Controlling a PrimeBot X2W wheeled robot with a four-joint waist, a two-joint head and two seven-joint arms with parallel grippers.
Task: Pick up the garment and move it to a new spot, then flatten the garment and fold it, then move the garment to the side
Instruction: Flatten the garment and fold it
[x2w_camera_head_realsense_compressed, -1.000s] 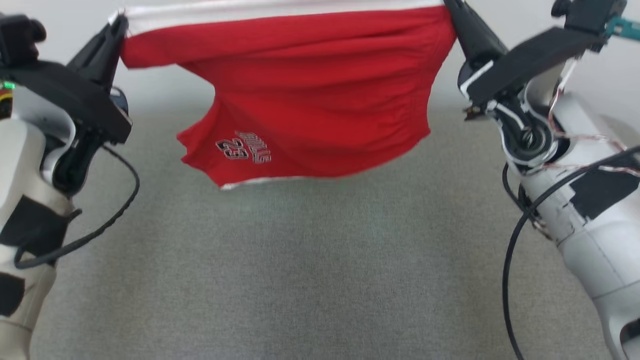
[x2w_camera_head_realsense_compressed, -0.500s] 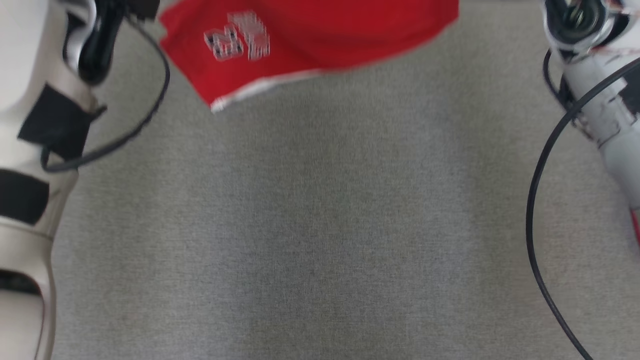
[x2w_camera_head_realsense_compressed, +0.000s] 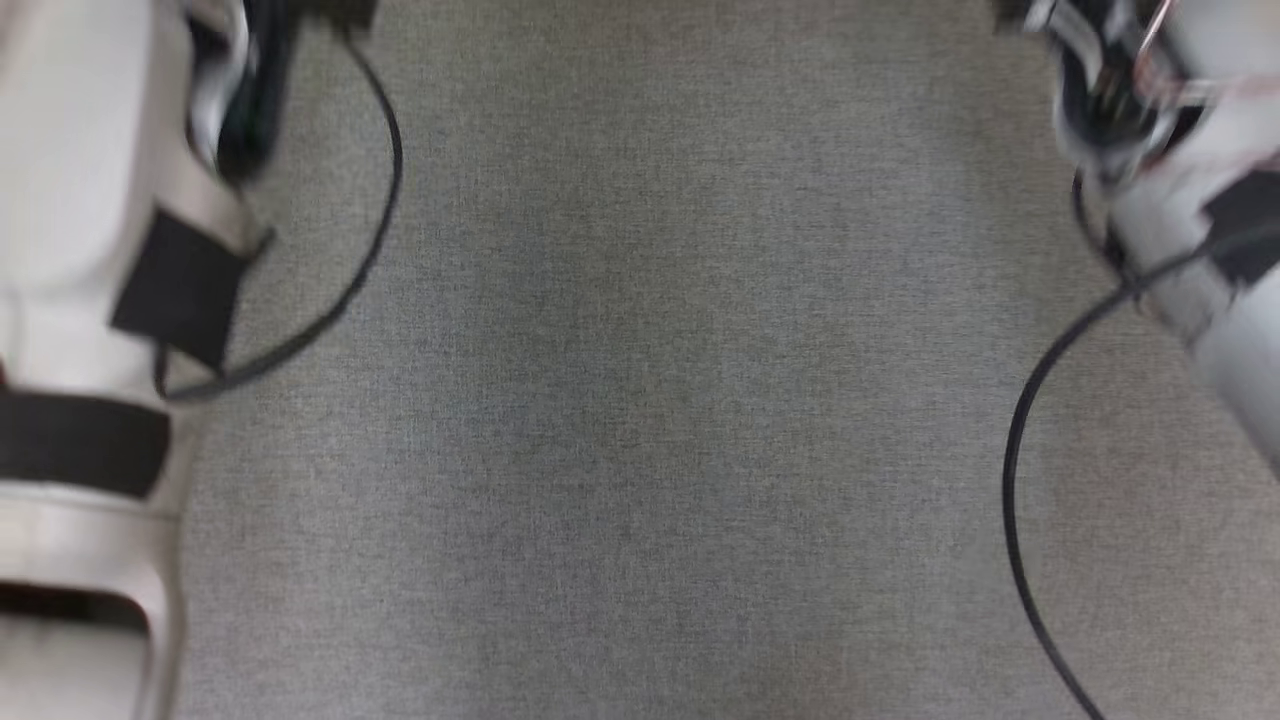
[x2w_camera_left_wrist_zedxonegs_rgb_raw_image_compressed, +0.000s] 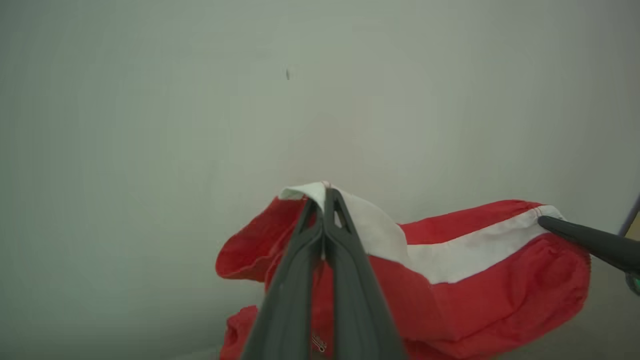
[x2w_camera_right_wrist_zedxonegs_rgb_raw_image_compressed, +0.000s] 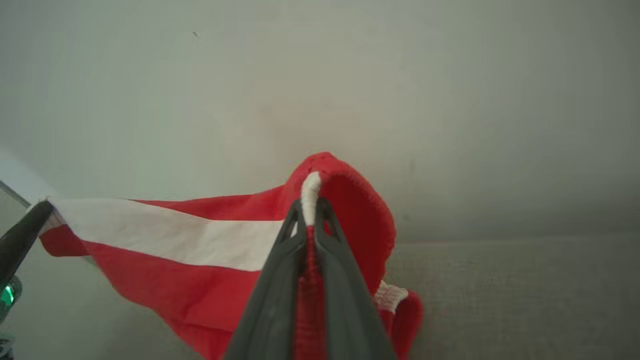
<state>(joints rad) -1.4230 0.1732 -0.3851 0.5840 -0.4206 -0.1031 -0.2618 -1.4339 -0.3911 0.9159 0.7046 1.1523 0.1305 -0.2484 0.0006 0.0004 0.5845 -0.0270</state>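
The red garment (x2w_camera_left_wrist_zedxonegs_rgb_raw_image_compressed: 475, 280) is hanging spread in front of the pale wall (x2w_camera_left_wrist_zedxonegs_rgb_raw_image_compressed: 200, 100), its white waistband (x2w_camera_right_wrist_zedxonegs_rgb_raw_image_compressed: 165, 232) running from one pincer to the other. The left gripper (x2w_camera_left_wrist_zedxonegs_rgb_raw_image_compressed: 325, 192) is pinching one end of that band, its dark fingers pressed together on the cloth, while the right gripper (x2w_camera_right_wrist_zedxonegs_rgb_raw_image_compressed: 310, 202) is clamping the other end, both raised against the wall. Below the wall, a grey fabric surface (x2w_camera_head_realsense_compressed: 640, 400) is stretching between the pale left forearm (x2w_camera_head_realsense_compressed: 80, 250) and the right forearm (x2w_camera_head_realsense_compressed: 1230, 300).
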